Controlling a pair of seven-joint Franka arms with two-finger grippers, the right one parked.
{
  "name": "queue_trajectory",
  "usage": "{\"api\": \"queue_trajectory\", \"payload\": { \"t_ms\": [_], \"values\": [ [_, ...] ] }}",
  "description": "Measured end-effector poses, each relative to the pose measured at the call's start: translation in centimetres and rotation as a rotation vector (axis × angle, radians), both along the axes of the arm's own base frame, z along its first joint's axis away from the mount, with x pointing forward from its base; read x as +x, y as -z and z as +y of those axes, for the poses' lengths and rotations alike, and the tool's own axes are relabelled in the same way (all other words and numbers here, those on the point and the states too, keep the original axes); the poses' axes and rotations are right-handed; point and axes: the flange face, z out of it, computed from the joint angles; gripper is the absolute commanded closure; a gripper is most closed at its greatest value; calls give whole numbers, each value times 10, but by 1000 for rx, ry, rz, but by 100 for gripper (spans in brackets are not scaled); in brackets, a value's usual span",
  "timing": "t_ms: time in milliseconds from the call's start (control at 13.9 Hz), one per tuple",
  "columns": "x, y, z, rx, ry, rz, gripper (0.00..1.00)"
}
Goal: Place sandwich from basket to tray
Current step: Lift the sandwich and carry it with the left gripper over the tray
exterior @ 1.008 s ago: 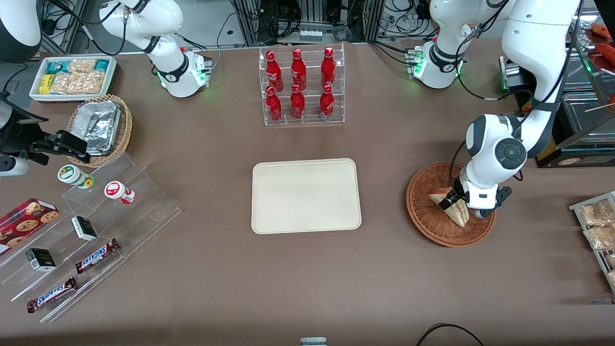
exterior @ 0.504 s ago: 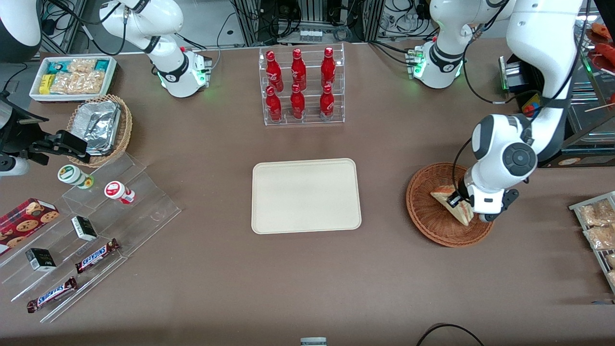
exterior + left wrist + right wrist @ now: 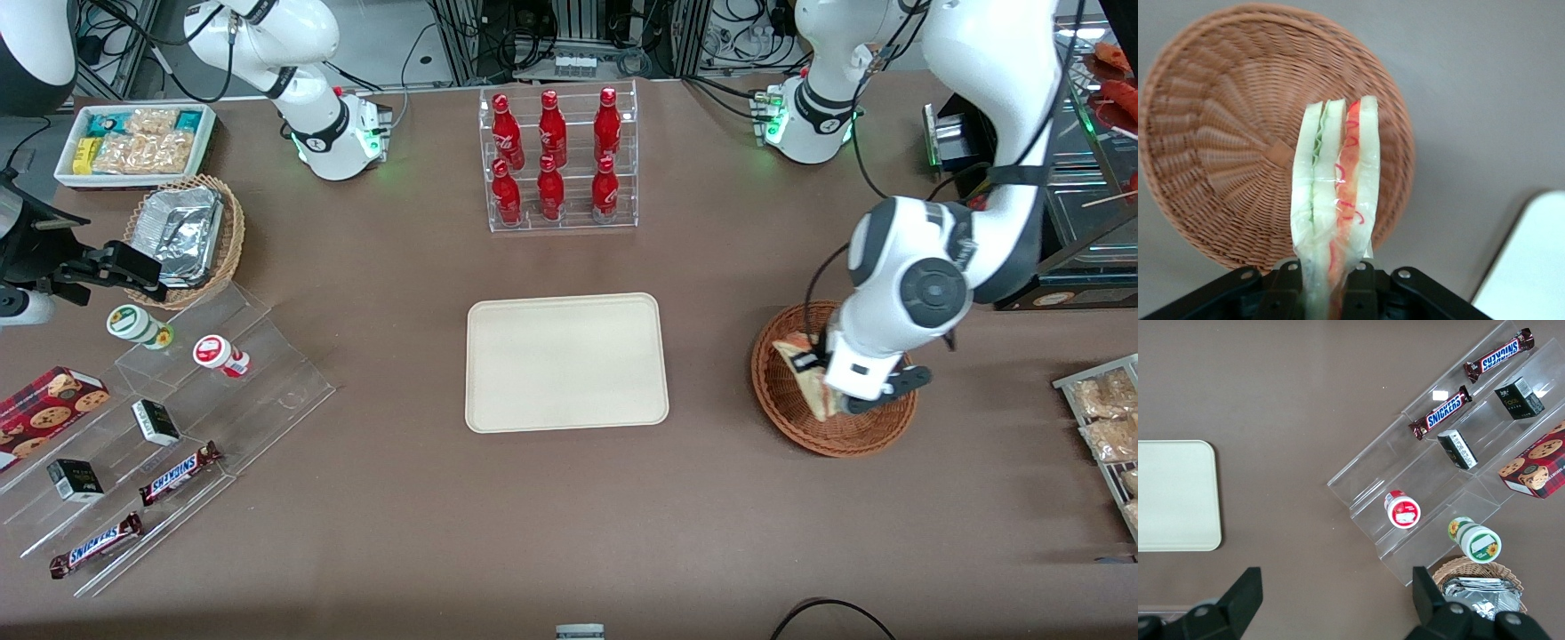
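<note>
Surface: brown table, cluttered with snack displays at both ends, open stretch in the middle.
Sandwich: wrapped wedge, white bread with green and red filling, pinched at its narrow end, hanging edge-up above the basket; judged clear of the weave, not resting on it.
Gripper: clenched on the sandwich, fingers pressed to either face of the wrap; poised over the basket's tray-ward half.
Basket: reddish-brown wicker, nothing else seen inside; sits toward the working arm's end of the table.
Tray: cream, flat, low rim, bare; well apart from the basket, toward mid-table; one corner visible in the wrist view.
Bottle rack: clear stand of red bottles, farther from the front camera than the tray; not in the direct path.
Step in hand: lift-out done or nearly so; carry to tray not yet begun.
Next move calls for: enough height to clear basket rim, sideways travel to above tray centre, lower until wedge touches, then release.
Risk: slippery wrap, thin grip at the tip; possible swing or slide during transfer.
</note>
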Motion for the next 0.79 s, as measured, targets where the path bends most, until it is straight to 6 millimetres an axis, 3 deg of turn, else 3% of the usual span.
{"api": "queue_trajectory", "payload": {
  "t_ms": [504, 792],
  "values": [
    [-21, 11, -147, -34, 254, -12, 100],
    [-36, 20, -215, -47, 283, -22, 100]
  ]
}}
